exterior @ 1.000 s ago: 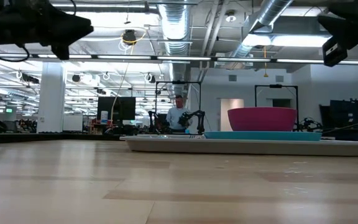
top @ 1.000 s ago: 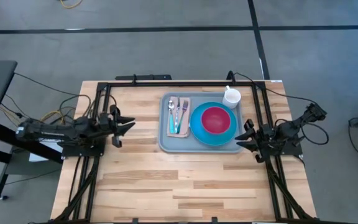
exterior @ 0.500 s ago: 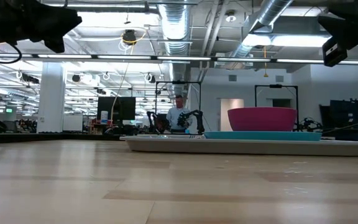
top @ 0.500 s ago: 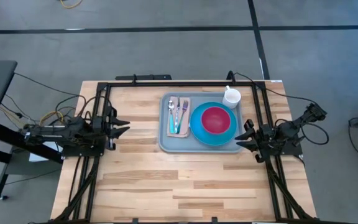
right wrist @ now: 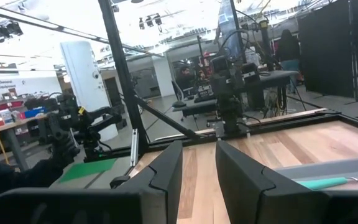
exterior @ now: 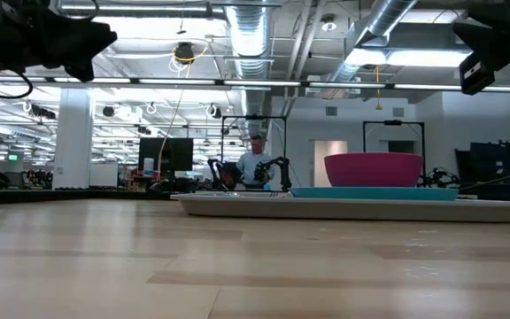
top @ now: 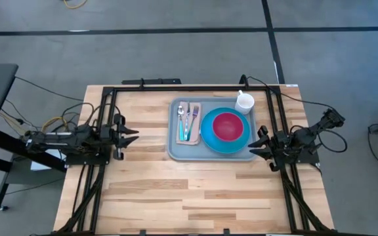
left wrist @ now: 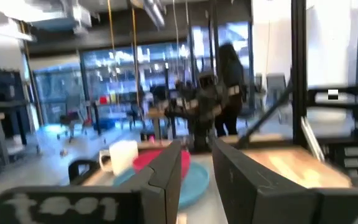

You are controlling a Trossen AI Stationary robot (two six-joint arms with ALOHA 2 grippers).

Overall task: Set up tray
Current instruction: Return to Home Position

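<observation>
Left claw point(top: 130, 136) drew back from tray point(top: 176, 152), slightly parted, empty; right claw point(top: 255, 143) still, likewise parted and empty.

Grey flr point(top: 176, 52), ceiling ducts point(exterior: 251, 35), strip lts point(exterior: 193, 81)

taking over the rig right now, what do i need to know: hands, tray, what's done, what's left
Left hand: open, empty, raised over the table's left side, apart from the tray.
Right hand: open, empty, just off the tray's right edge.
Tray: far centre of the table. On it are a tan napkin at its left with three pieces of cutlery side by side, a blue plate with a red bowl on it, and a white mug at the far right corner.
Done: the tray looks fully set.
Left: probably only parking the arms.
</observation>
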